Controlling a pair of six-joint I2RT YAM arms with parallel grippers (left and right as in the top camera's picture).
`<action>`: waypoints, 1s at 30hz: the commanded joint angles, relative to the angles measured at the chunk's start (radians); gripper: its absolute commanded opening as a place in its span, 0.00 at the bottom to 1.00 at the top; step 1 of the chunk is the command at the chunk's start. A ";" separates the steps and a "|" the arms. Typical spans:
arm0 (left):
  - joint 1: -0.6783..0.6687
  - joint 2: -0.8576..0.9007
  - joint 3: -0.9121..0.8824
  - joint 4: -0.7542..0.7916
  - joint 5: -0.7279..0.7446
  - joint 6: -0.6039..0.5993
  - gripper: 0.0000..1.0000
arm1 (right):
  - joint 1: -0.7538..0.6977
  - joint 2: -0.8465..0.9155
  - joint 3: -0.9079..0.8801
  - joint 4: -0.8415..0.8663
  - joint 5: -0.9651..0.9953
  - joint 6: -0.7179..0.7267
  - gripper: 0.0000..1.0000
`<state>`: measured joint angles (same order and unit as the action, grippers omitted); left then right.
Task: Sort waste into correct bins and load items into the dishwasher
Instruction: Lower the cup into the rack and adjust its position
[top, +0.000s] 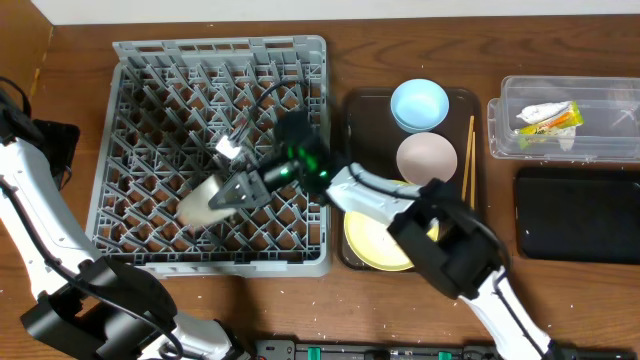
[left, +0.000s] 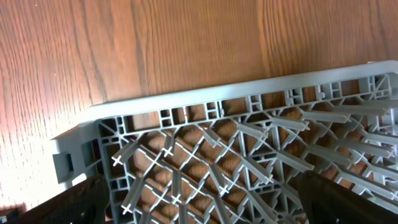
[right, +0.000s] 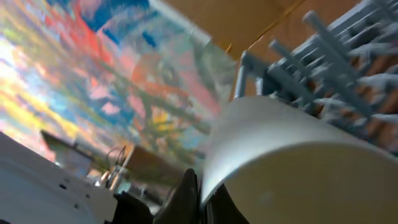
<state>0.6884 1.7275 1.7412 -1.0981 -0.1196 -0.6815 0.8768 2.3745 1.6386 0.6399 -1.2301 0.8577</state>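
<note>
Above the lower-left pegs of the dish rack (top: 150, 120), the cream cup (top: 203, 206) is pinched at its rim by the closed right pincer (top: 234, 191), body pointing left; the left pincer (left: 199, 208) is held wide open, empty.

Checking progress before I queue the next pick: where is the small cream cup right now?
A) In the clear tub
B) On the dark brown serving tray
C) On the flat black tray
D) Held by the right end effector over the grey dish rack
D: the cream cup is pinched at its rim by the right end effector, tilted over the pegs of the grey dish rack.
</note>
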 joint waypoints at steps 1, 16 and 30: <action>0.003 -0.022 -0.003 -0.005 -0.020 -0.012 0.98 | 0.046 0.080 0.097 0.000 -0.088 -0.001 0.01; 0.003 -0.022 -0.003 -0.005 -0.020 -0.012 0.98 | -0.074 0.156 0.194 0.000 -0.018 0.054 0.01; 0.003 -0.022 -0.003 -0.005 -0.020 -0.012 0.98 | -0.096 0.156 0.195 -0.040 0.108 -0.011 0.01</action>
<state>0.6884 1.7275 1.7412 -1.0988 -0.1196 -0.6842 0.7738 2.5134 1.8198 0.6098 -1.1454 0.8780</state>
